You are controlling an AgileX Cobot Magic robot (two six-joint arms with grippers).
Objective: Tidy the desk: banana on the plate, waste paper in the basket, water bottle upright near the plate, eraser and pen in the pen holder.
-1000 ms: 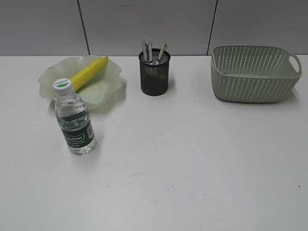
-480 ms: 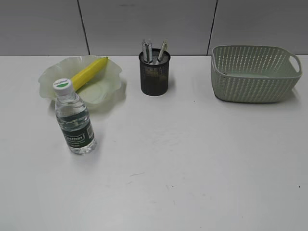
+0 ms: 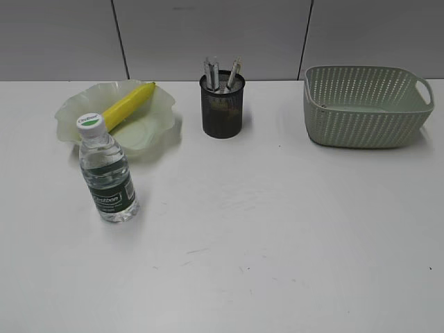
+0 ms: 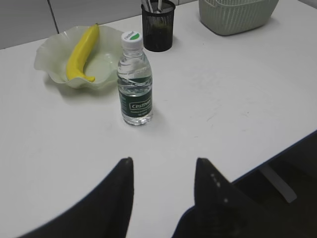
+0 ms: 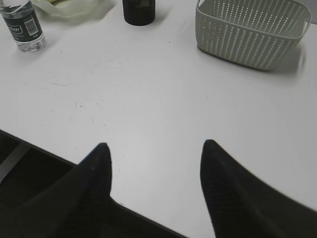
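Nothing on the table (image 3: 277, 229) has shifted over the last second: every item sits just where it sat a moment ago, which suggests the tidying is finished. The banana (image 3: 129, 104) lies across the plate (image 3: 156, 132), the water bottle (image 3: 106, 171) stands upright just in front of that plate, and pens (image 3: 212, 73) poke out of the pen holder (image 3: 223, 105). The basket (image 3: 368, 105) sits at the right; whether paper lies inside cannot be told, nor is an eraser visible. Both arms hang back over the near edge. The left tool (image 4: 163, 171) is spread and empty, the bottle well ahead of it. The right tool (image 5: 154, 153) is likewise spread and empty, the basket far beyond.
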